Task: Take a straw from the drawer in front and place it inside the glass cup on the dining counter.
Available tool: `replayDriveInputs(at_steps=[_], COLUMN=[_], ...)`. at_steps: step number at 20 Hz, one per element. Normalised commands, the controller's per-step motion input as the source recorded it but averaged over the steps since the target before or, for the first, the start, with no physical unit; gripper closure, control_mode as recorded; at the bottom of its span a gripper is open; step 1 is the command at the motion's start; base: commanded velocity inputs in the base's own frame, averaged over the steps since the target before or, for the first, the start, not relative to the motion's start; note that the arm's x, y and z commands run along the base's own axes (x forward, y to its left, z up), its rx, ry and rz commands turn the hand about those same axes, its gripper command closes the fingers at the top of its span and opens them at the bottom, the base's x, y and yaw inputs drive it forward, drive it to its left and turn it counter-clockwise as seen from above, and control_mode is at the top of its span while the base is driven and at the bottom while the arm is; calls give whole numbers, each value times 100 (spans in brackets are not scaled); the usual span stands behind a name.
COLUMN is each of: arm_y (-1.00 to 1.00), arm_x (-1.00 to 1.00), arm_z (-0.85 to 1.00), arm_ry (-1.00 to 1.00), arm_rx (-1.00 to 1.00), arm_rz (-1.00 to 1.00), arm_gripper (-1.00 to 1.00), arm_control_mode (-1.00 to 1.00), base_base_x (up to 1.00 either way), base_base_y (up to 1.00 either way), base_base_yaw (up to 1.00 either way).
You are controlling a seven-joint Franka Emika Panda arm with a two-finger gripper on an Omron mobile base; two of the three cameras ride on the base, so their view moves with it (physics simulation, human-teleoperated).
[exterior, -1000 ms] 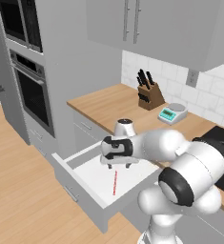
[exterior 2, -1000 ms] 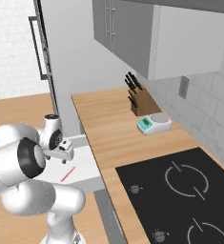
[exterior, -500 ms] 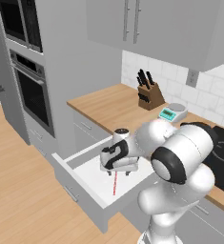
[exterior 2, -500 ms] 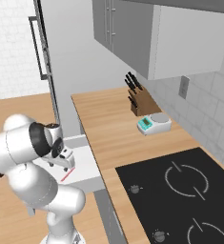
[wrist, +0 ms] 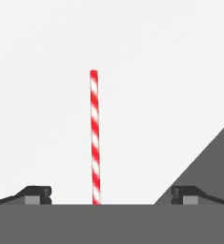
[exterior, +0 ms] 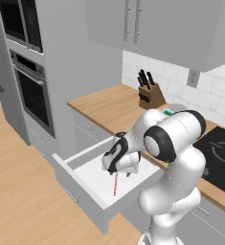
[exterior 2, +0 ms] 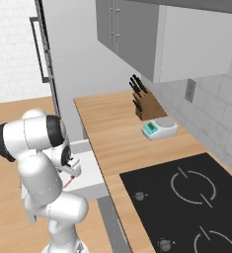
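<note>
The hand has swung down and in over the last second: a moment ago its wrist rode up above the open drawer, and now the elbow and forearm are raised higher, with the hand hanging inside the drawer's opening, close over its white floor. From the left base view the drawer juts out toward seven o'clock from under the wooden worktop, and the hand sits over the drawer's middle. From the right base view, the same hand tucks down at nine o'clock of the worktop's front edge, just over the white drawer floor.

The hand is spread wide, its two dark tips far apart at five and seven o'clock of the hand view, with nothing between them but the straw. The straw lies flat on the drawer floor, running straight from six toward twelve o'clock in that view, about midway between the tips and not touched by either. In the left base view the straw shows as a thin red line reaching out from under the hand toward six o'clock.

To my eye that means the approach is all but finished: the hand is lined up astride the straw, and what remains is a last drop and a squeeze. The straw is thin and lies flush on the floor, so a shallow close could slide over it.

The knife block and the small scale stand well back on the worktop, out of the way.
</note>
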Motion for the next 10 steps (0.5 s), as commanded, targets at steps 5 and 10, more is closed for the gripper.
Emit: replayDriveInputs(at_steps=[5,10], arm_y=[0,0], arm_x=[39,31], arm_z=[-27,-42], arm_ry=[0,0], arm_rx=[0,0], arm_rz=[-7,-5], arm_gripper=[-100,-100], arm_control_mode=[-100,-100], base_base_x=[0,0], base_base_y=[0,0], base_base_yaw=[0,0])
